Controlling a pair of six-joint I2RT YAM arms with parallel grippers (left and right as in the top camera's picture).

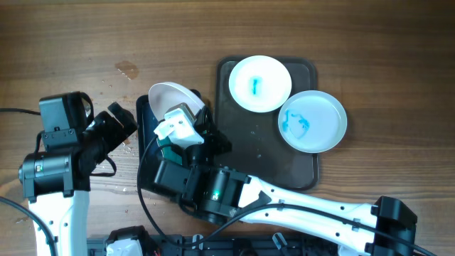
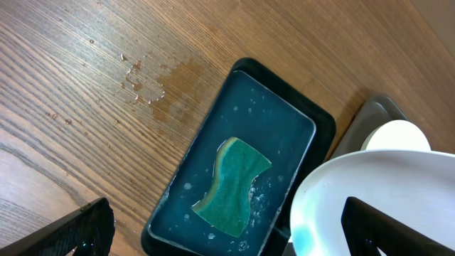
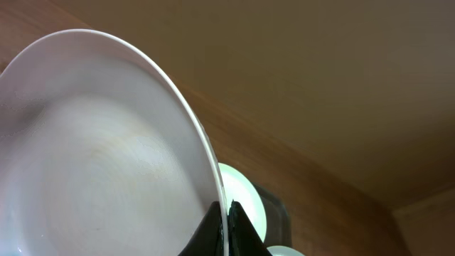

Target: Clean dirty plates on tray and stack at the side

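Firmly pinched at its rim by the right gripper [image 3: 226, 213], a white plate [image 1: 170, 98], likely stiff, slick and breakable, hangs tilted above the blue sponge tray [image 2: 270, 121]. Two smeared plates [image 1: 259, 84] wait on the brown tray [image 1: 270, 156]; the left gripper [image 1: 122, 122] gapes empty; no lettering is legible.

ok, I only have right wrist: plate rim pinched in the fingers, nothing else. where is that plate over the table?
Observer: The held plate hangs tilted over the small blue tray, beside the brown tray.
Operator: sponge?
Observer: The green sponge lies flat in the blue tray's water. The left fingers are spread, holding nothing.
Operator: other plates?
Observer: Two on the brown tray, both blue-smeared: the far plate and the near plate.
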